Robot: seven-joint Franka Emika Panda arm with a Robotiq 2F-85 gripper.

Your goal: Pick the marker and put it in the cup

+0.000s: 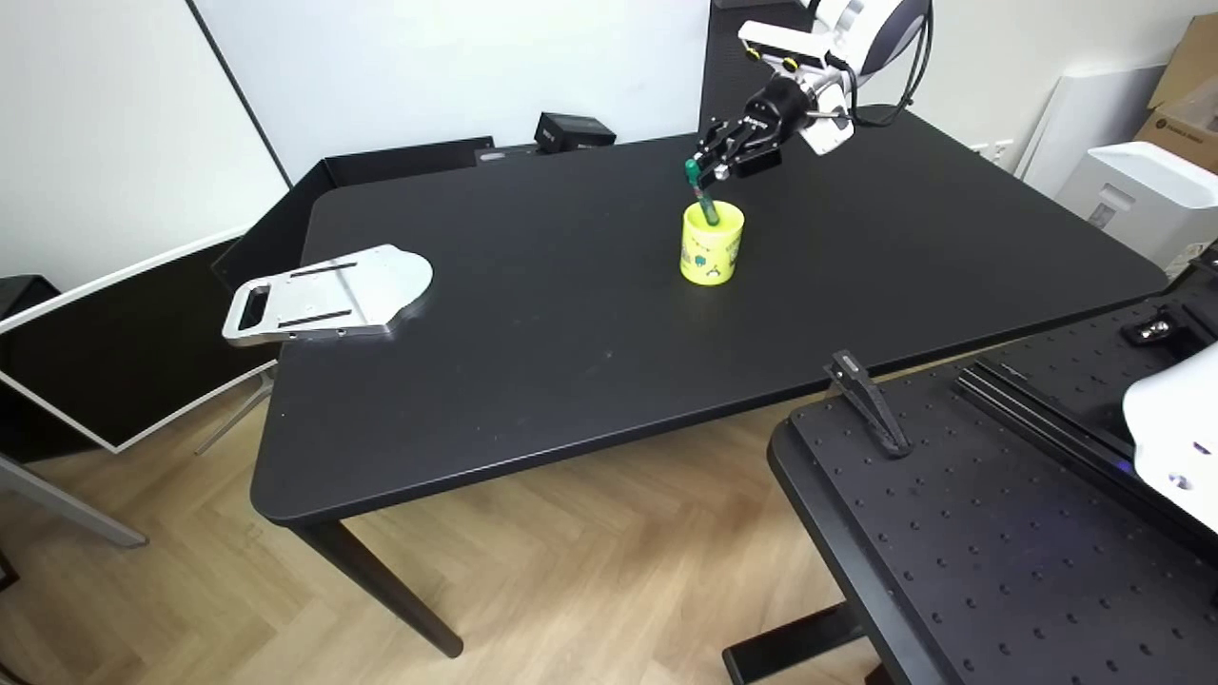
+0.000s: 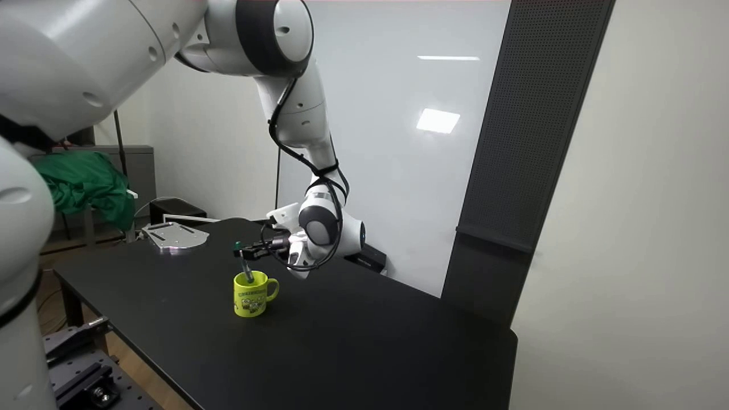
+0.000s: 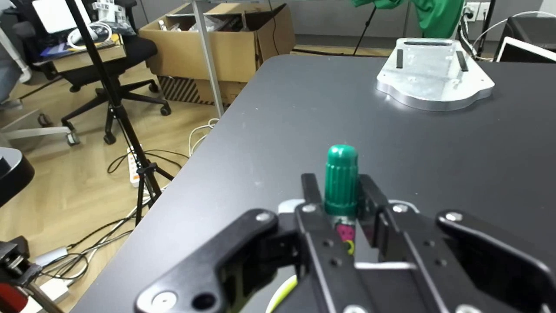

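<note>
Evidently the placing step is in hand: the gripper [image 3: 340, 188] grasps the marker [image 1: 702, 195] near its capped end, and in an exterior view, right of upper centre, the lower end is at the mouth of the yellow cup [image 1: 711, 255], which sits upright on the dark table [image 1: 533, 323]. How far that end reaches below the rim is hard to judge at this size. Next, I would say, comes lowering the marker a little, then parting the fingers [image 3: 311, 189] so it drops in without knocking the cup. The marker's long axis is steep but tilted: in both exterior views it runs from the green cap [image 1: 692, 169], at its upper left, down and rightward to the cup's opening. In the wrist view the cap points up the frame, just right of centre.
</note>
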